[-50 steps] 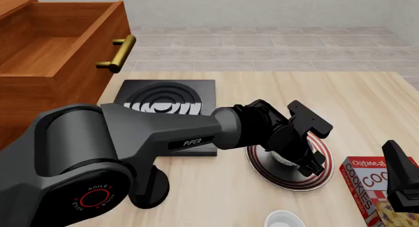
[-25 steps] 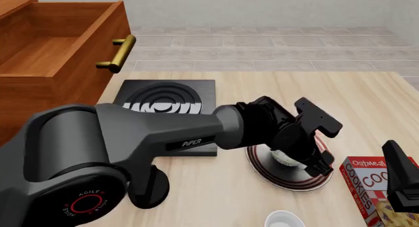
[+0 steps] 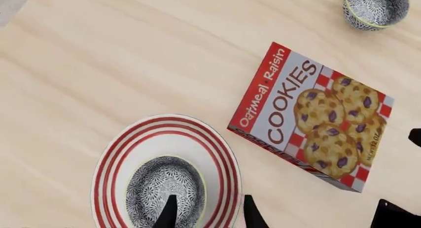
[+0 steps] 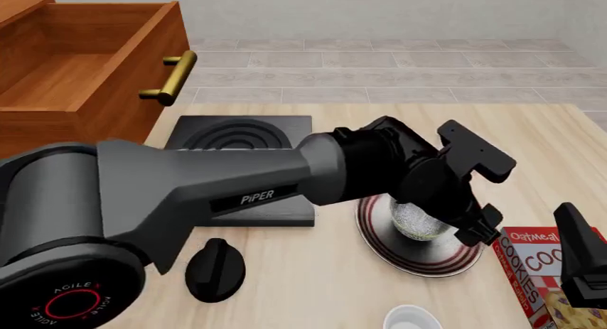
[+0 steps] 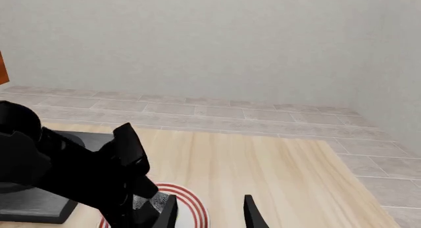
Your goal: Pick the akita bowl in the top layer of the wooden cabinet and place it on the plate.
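At the far left of the front view stands the wooden cabinet (image 4: 57, 130), its top layer (image 4: 85, 66) pulled out with bare boards showing inside and a brass bar handle (image 4: 170, 77) on its front. Right of the cabinet, a black square stove (image 4: 242, 141) with grey rings lies on the light wood table (image 4: 379, 126), and a black knob (image 4: 215, 268) sits on the table in front of the stove. The left arm (image 4: 190, 201) sweeps across the stove toward the plate; white lettering on its forearm reads "PiPER", and a red ring at its base joint carries the word "AGILE". Right of the stove lies the plate (image 4: 417, 261), white with red rings, and the akita bowl (image 4: 417, 219) sits upright inside it, touching nothing else. The left gripper (image 3: 207, 213) hangs over the plate with its fingers apart and empty; in the left wrist view one fingertip (image 3: 167, 213) shows over the bowl's patterned inside and the other at the plate's rim. Right of the plate lies a red and white box (image 3: 316, 119) printed "Oatmeal • Raisin COOKIES" with pictured cookies, and beyond it a second patterned bowl (image 3: 376, 9). A plain white bowl (image 4: 410, 318) peeks in in front of the plate. At the far right, the right gripper (image 5: 209, 211) is parted and holds nothing, well apart from the plate.
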Robot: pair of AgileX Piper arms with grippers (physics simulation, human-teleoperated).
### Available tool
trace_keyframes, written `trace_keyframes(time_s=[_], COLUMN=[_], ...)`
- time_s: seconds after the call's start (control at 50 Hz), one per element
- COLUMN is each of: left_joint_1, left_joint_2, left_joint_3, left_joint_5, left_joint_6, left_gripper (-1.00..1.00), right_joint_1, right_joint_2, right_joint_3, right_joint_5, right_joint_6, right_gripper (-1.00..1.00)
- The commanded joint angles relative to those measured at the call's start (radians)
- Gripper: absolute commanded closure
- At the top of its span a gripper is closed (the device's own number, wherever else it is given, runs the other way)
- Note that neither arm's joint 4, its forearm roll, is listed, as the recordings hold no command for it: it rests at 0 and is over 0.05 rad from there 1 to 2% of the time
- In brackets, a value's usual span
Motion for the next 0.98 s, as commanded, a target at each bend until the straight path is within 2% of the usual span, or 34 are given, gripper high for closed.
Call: trace_keyframes(time_s=[0.02, 0.44, 0.78, 0.98], left_joint_1=[-0.010, 0.000, -0.014, -0.031], left_joint_2=[-0.044, -0.098, -0.155, -0.204], left_joint_3=[0.001, -0.012, -0.015, 0.017], left_joint_5=[0.015, 0.034, 0.035, 0.016], left_joint_6=[-0.008, -0.025, -0.092, -0.145], left_gripper=[-1.00, -1.00, -1.00, -1.00], right_joint_1=[0.001, 0.001, 0.001, 0.002], right_joint_2=[0.000, 0.000, 0.000, 0.000], right_joint_3=[0.000, 0.001, 0.001, 0.001], right_joint_5=[-0.001, -0.003, -0.005, -0.007], right_joint_6=[-0.004, -0.007, -0.008, -0.008], right_gripper=[-1.00, -1.00, -1.00, -1.00])
